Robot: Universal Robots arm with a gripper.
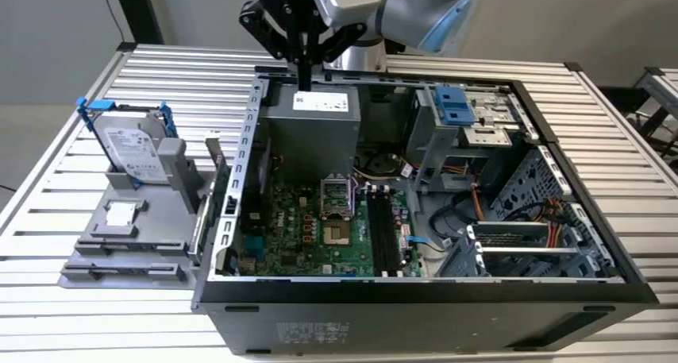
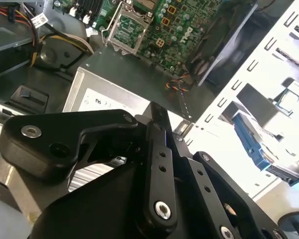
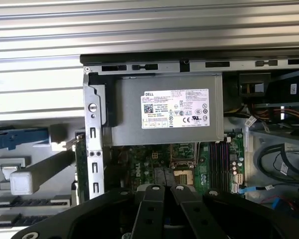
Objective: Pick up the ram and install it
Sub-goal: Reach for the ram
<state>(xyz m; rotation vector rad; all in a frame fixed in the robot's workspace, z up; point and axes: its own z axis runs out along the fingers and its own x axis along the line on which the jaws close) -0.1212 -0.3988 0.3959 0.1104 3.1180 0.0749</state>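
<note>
Plainly, the gripper (image 1: pixel 305 75) hangs at the case's (image 1: pixel 424 295) twelve o'clock end, above the grey power supply (image 1: pixel 313 125), its pincer drawn narrow and apparently empty. The ram (image 1: pixel 214 155) seems to stand on edge just outside the case wall, at nine o'clock from the motherboard (image 1: pixel 307 236), beside the grey fixture (image 1: pixel 127 220). I judge it light, stiff and fragile: grip its flat faces mid-length, clear of the contacts.

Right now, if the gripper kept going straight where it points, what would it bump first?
Most likely the grey power supply box, near its white label. The gripper hangs pointing down over it, though depth is hard to judge from here.
</note>
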